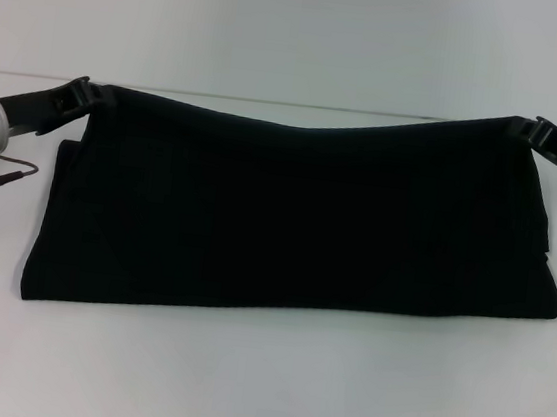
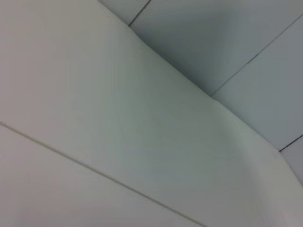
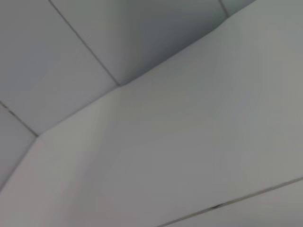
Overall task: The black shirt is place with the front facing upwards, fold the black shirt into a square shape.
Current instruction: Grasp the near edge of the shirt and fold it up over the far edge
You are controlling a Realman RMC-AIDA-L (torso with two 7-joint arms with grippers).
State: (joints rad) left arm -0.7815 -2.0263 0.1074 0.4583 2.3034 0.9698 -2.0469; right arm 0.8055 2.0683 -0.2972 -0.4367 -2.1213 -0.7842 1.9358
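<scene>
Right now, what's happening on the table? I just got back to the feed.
Both arms are mid-fold on the black shirt. The left gripper holds its far left corner and the right gripper its far right corner, lifting that edge so it sags between them. The near part lies flat on the white table. Neither wrist view shows the shirt, only pale panels.

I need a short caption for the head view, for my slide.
Left hand and right hand hold up the black shirt by its far corners.

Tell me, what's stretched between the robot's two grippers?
In the head view, the black shirt spans from the left gripper to the right gripper, its top edge sagging between them.
</scene>
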